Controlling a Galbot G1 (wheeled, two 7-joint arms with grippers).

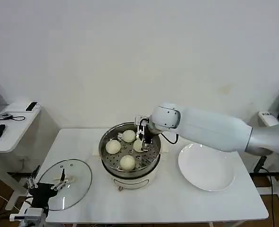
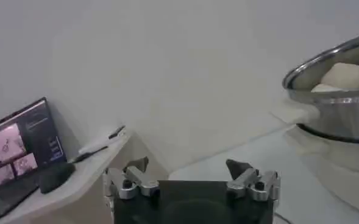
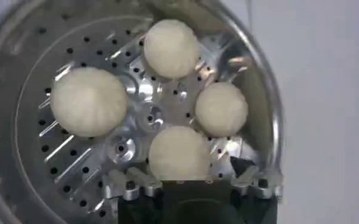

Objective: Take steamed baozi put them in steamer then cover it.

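Your right gripper [image 1: 141, 135] hangs spread and empty over the steamer [image 1: 107, 142], partly hiding one of four baozi [image 3: 89, 101]. Left gripper [image 2: 191, 176] open, empty, beside one cover [image 1: 77, 177], its edge partly hidden by the gripper.

I see even, soft indoor light; the steamer [image 3: 21, 79] tray gives bright glare, and the near baozi [image 3: 179, 152] looks blurred.

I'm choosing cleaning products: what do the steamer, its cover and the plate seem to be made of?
The steamer looks like polished stainless steel: mirror-bright rim, perforated tray. The cover, lying on the table, seems clear glass with a metal rim, since the table shows through. The plate is glossy white, probably ceramic, possibly melamine.
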